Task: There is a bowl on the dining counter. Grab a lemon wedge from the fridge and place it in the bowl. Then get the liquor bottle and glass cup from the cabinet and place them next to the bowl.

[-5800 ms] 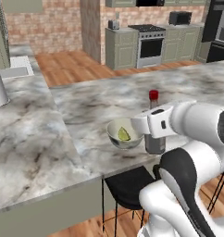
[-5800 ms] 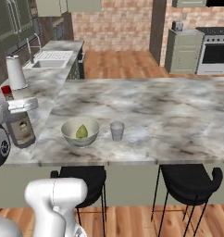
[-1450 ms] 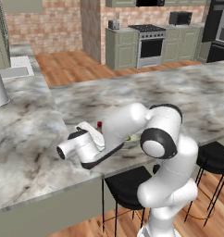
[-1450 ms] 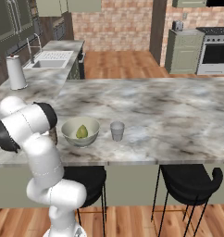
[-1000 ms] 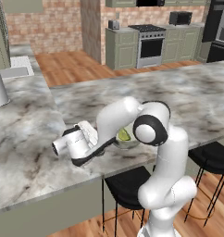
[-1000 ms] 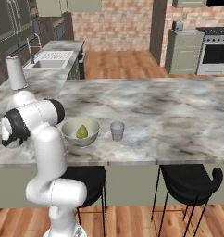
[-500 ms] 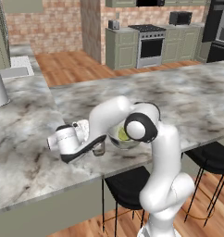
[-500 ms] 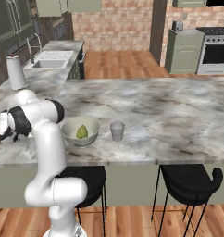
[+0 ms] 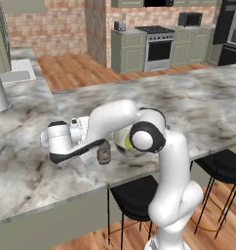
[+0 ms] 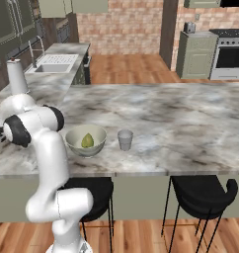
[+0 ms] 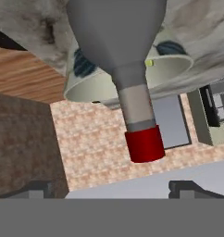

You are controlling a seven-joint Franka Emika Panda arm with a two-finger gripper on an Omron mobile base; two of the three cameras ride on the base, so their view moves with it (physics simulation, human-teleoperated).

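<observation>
**Liquor bottle stands beside the bowl on the dining counter**

A grey liquor bottle [image 9: 104, 154] stands upright on the marble counter [image 9: 198, 102], just beside the bowl [image 9: 121, 142] on the side away from the glass cup [image 10: 124, 139]. Its long axis runs straight up from the counter. The hand camera is rolled over, so in that view the bottle [image 11: 118, 51] hangs from the counter at the top of the frame, shoulder tapering to a neck and a red cap [image 11: 144, 142] that points down the picture, with the pale bowl [image 11: 176, 69] behind it.

The hand [image 11: 111, 187] is spread wide and holds nothing: its two dark fingertips [image 11: 37, 189] sit far apart at the bottom of the hand view, well clear of the cap on either side.

The left base view shows the white arm folded low across the counter, wrist to the left of the bottle. The right base view shows the lemon wedge [image 10: 87, 141] lying in the bowl [image 10: 72, 143] and the cup close by on the counter.
</observation>
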